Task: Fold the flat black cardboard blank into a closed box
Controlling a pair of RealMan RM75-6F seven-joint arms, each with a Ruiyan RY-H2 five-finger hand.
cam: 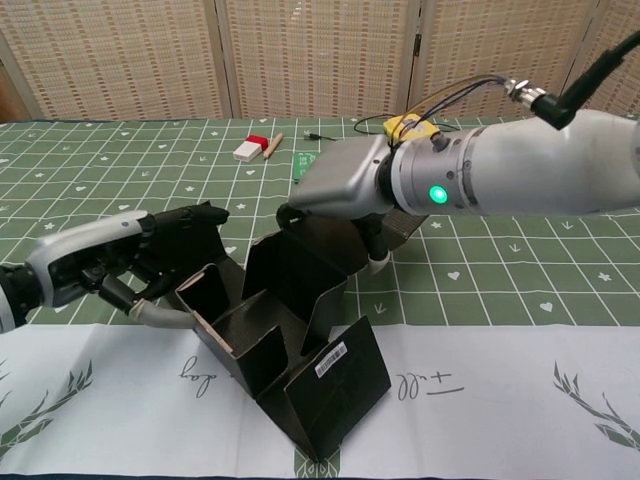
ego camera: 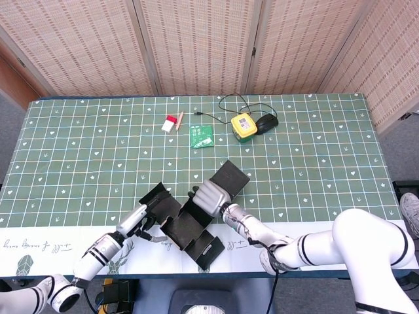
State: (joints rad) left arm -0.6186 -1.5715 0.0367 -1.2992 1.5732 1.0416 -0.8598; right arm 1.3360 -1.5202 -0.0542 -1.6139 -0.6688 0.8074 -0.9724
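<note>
Roughly halfway — cardboard blank at the desk's near edge, walls raised, flaps open; left hand seemingly grips one wall, right hand presses another.

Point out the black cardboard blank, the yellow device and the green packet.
black cardboard blank (cam: 290, 330), chest view, on its centre panel.
yellow device (ego camera: 242, 125), head view, on its top face.
green packet (ego camera: 201, 136), head view, on its middle.

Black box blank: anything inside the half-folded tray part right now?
The black cardboard blank shows brown-edged walls, a white barcode label and empty compartments. The right hand rests on the back panel; the left hand holds the left flap. The floor beneath those hands is hidden.
</note>
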